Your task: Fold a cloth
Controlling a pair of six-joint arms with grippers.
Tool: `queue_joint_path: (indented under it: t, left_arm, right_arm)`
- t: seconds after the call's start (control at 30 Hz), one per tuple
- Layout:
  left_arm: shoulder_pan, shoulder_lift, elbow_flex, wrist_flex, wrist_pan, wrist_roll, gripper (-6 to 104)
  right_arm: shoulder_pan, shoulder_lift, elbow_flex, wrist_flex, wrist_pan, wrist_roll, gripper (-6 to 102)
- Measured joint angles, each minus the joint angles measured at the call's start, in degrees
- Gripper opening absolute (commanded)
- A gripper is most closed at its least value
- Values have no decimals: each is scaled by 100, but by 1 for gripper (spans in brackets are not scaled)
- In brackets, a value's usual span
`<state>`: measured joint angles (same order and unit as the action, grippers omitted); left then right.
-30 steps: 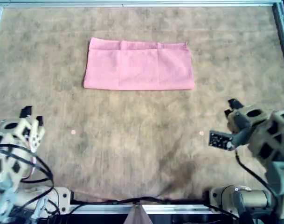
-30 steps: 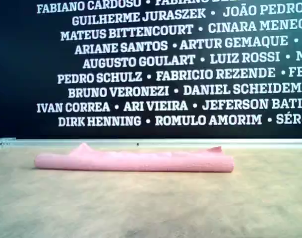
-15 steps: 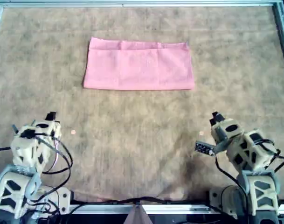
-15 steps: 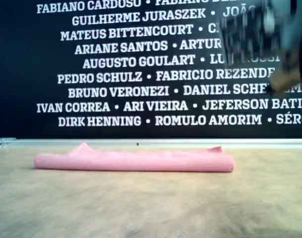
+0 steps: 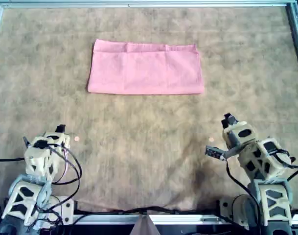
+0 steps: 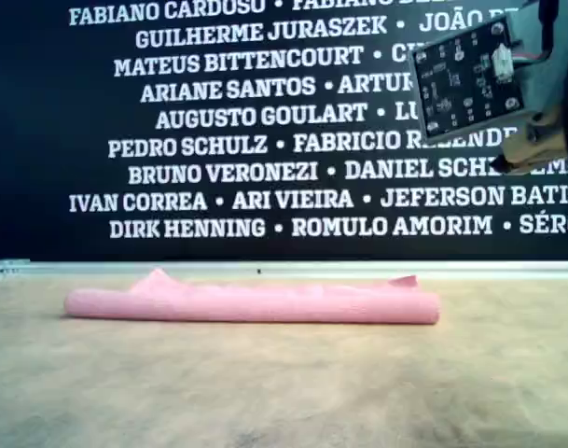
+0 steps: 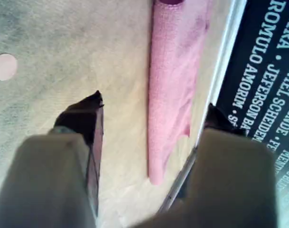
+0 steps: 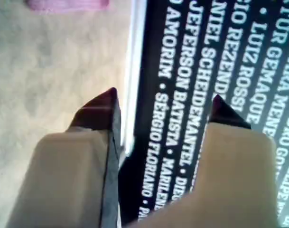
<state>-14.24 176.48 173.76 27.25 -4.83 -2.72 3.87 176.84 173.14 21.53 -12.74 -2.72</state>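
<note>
Presently the thin pink folded fabric cloth (image 5: 146,67) lies crosswise, well beyond both grippers, left (image 7: 151,111) and right (image 8: 163,102), jaws apart, empty.

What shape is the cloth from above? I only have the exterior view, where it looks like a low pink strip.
Observer: In the overhead view the cloth is a wide rectangle lying flat on the brown mat, well apart from both arms.
Operator: Is the left gripper holding anything?
Observer: No. The left wrist view shows the left gripper open, with nothing between its jaws.
Operator: And the right one?
Observer: The right wrist view shows the right gripper open and empty too.
</note>
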Motion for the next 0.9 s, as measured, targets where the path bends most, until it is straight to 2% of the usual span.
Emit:
queue_joint_path:
  t: [0.37, 0.63, 0.77, 0.9]
  left_arm:
    - [-18, 0, 0, 0, 0, 88, 76]
    - [-229, 0, -35, 0, 0, 44, 77]
    - [-246, -62, -149, 0, 0, 44, 87]
    - [-483, -571, -290, 0, 0, 53, 99]
  right_arm:
    - [53, 0, 0, 0, 0, 35, 76]
    - [53, -9, -26, 0, -18, 62, 77]
    - [53, -650, -466, 44, -18, 70, 78]
    - [53, -2197, -1318, 44, -35, 70, 87]
